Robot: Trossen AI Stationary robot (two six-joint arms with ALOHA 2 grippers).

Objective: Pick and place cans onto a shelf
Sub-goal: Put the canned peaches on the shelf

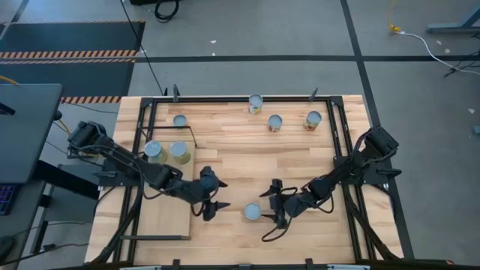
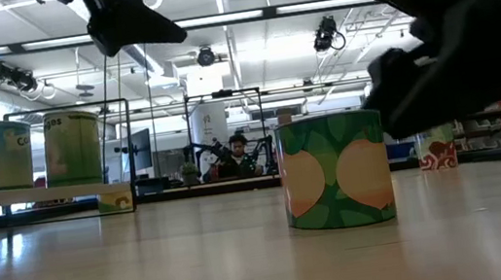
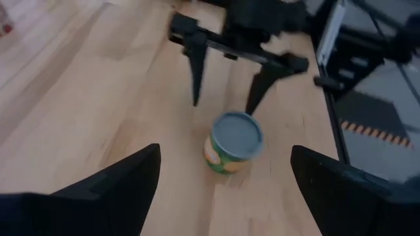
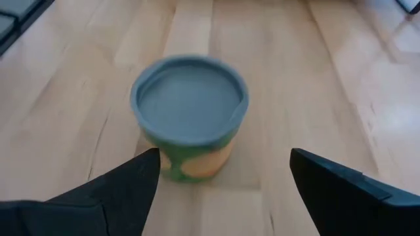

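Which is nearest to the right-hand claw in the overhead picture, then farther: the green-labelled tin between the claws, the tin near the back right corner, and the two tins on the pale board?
From the right gripper:
1. Green-labelled tin can, just beside its open fingers, near the front.
2. Tin can near the back right corner.
3. Two tin cans on the pale wood shelf, far left; too close together to rank.

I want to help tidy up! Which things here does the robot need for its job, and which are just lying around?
For the job:
- green-labelled can between the open left gripper and open right gripper
- two cans on the shelf
- four more cans farther back

Just around:
- yellow cable on the floor
- person in the room behind
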